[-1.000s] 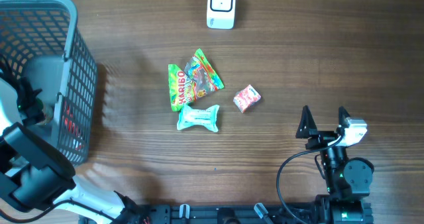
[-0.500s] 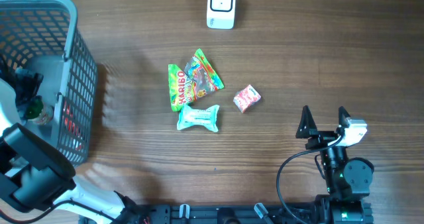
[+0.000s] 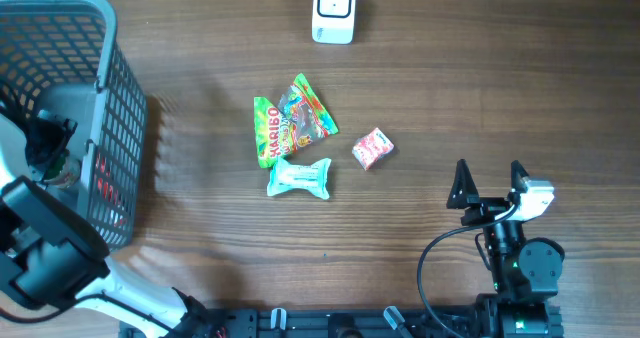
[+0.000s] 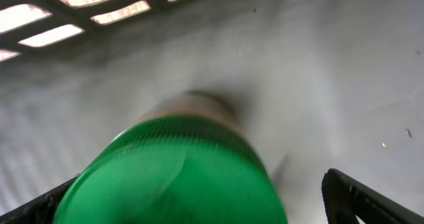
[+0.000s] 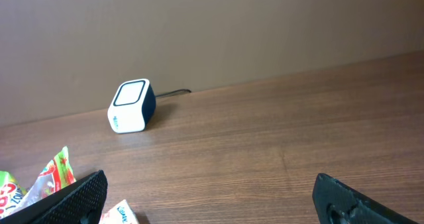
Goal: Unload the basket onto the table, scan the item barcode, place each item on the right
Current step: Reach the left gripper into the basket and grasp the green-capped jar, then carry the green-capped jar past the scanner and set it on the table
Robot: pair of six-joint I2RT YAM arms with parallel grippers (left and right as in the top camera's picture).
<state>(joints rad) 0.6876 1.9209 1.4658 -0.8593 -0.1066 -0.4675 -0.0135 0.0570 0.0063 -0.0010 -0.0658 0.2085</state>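
Note:
The white barcode scanner (image 3: 333, 10) stands at the table's far edge; the right wrist view shows the scanner (image 5: 131, 106) ahead on the left. My left gripper (image 3: 45, 143) is down inside the grey basket (image 3: 120, 108). In the left wrist view, a green-capped bottle (image 4: 179, 174) fills the space between the spread fingers of the left gripper (image 4: 199, 207), and a gap shows before the right finger (image 4: 358, 197). My right gripper (image 3: 490, 183) rests open at the front right, nothing between its fingers.
Mid-table lie a Haribo bag (image 3: 267, 131), a colourful snack bag (image 3: 305, 111), a white-teal packet (image 3: 299, 177) and a small pink packet (image 3: 372, 148). Something red (image 3: 103, 188) shows through the basket's mesh wall.
The left jaws have spread wider around the green-capped bottle inside the basket, and the left arm has shifted slightly. The right arm has not moved.

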